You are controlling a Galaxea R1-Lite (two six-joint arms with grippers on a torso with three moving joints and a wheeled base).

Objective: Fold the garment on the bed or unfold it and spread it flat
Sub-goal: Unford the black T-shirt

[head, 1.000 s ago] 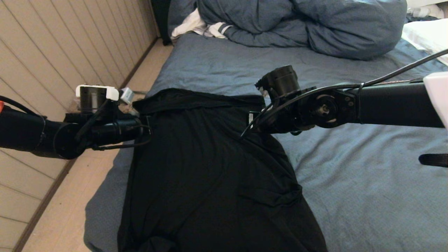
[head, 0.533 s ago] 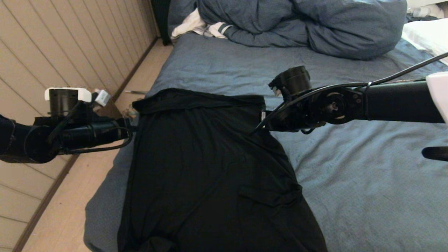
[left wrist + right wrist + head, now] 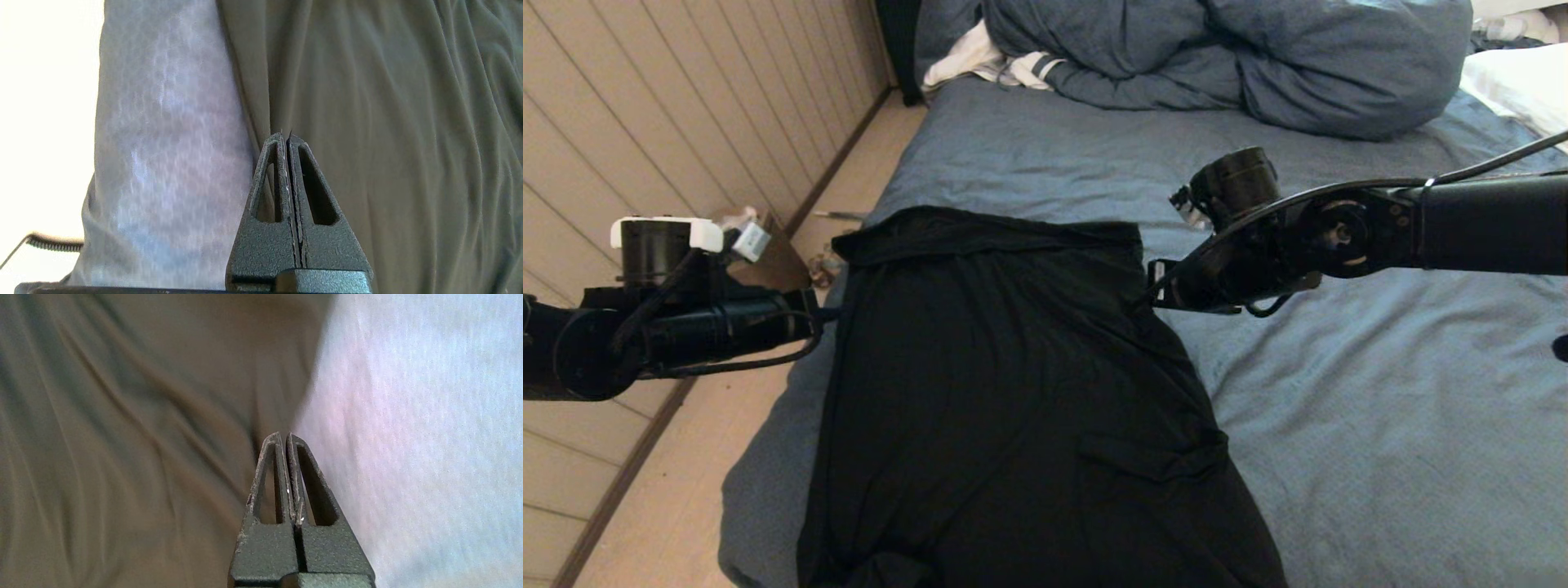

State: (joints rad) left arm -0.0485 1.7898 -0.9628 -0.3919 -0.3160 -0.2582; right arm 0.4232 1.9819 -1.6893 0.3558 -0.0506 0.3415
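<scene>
The garment (image 3: pixel 1013 392), plain black side up, lies lengthwise on the bed (image 3: pixel 1356 425), its far edge turned over in a narrow band. My left gripper (image 3: pixel 827 314) is at the shirt's left edge, over the side of the mattress. My right gripper (image 3: pixel 1156 286) is at its right edge. In the left wrist view the left gripper (image 3: pixel 285 136) is shut and empty, above the line where the garment (image 3: pixel 388 122) meets the sheet (image 3: pixel 163 122). In the right wrist view the right gripper (image 3: pixel 284 435) is also shut and empty, over the garment (image 3: pixel 122 416) beside the sheet (image 3: pixel 408 416).
A bunched blue-grey duvet (image 3: pixel 1225 57) and a white striped cloth (image 3: pixel 980 61) lie at the head of the bed, with a white pillow (image 3: pixel 1519 82) at the far right. Bare floor (image 3: pixel 686 490) and a panelled wall (image 3: pixel 645 122) run along the bed's left side.
Both arms have drawn apart: the left one moved left off the shirt toward the mattress side, the right one moved right off its right edge. The shirt stays where it lay.
</scene>
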